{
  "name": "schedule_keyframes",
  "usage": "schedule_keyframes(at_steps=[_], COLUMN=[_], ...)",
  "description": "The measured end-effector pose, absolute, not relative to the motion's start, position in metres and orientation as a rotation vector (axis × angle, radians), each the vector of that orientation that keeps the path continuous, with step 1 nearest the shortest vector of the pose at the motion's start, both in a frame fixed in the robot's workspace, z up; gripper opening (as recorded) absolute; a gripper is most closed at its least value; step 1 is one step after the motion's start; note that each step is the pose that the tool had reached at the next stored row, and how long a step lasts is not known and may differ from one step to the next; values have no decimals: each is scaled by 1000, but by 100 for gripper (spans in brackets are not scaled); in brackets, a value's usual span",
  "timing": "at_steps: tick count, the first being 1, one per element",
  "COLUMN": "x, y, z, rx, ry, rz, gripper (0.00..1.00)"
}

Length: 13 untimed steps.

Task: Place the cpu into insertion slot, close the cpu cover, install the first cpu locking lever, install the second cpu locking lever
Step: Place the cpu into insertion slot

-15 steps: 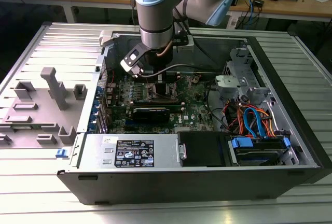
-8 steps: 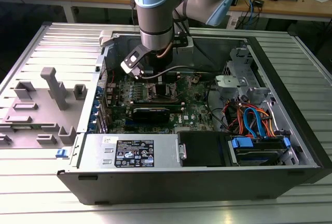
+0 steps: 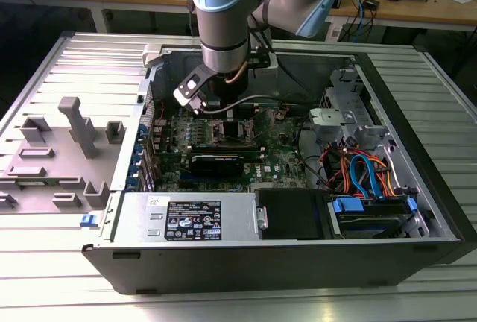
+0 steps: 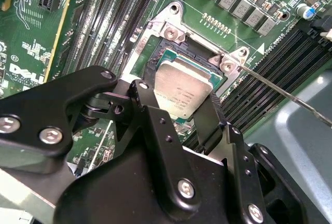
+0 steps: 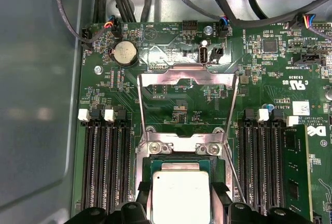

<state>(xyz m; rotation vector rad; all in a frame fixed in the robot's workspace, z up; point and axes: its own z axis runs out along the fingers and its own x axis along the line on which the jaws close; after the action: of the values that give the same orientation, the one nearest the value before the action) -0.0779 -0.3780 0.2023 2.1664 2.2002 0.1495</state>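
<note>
The cpu (image 4: 182,90) (image 5: 179,195), a silver-topped square chip on a green base, lies level in the insertion slot (image 4: 172,46) (image 5: 179,160). My gripper (image 4: 179,102) (image 5: 180,193) is shut on it, one black finger (image 4: 147,97) pressed against each of two opposite edges. The cpu cover (image 5: 182,75), a silver frame with a square cut-out, stands swung open beyond the slot. A thin wire locking lever (image 4: 280,92) (image 5: 234,169) juts out, unlatched, beside the socket. In the exterior view my gripper (image 3: 223,117) reaches down onto the motherboard inside the open case.
Long black memory slots (image 5: 106,167) (image 5: 262,156) flank the socket on both sides. A black card (image 3: 223,162), a power supply (image 3: 194,219), orange and blue cables (image 3: 359,169) and a grey part fixture (image 3: 74,124) at the exterior view's left surround the work area.
</note>
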Motion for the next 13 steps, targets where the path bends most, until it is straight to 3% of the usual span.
schedule_keyframes(at_steps=[13], x=[-78], y=[-378], z=[200], rx=[2171], ry=[2196], rz=[149], gripper=[54])
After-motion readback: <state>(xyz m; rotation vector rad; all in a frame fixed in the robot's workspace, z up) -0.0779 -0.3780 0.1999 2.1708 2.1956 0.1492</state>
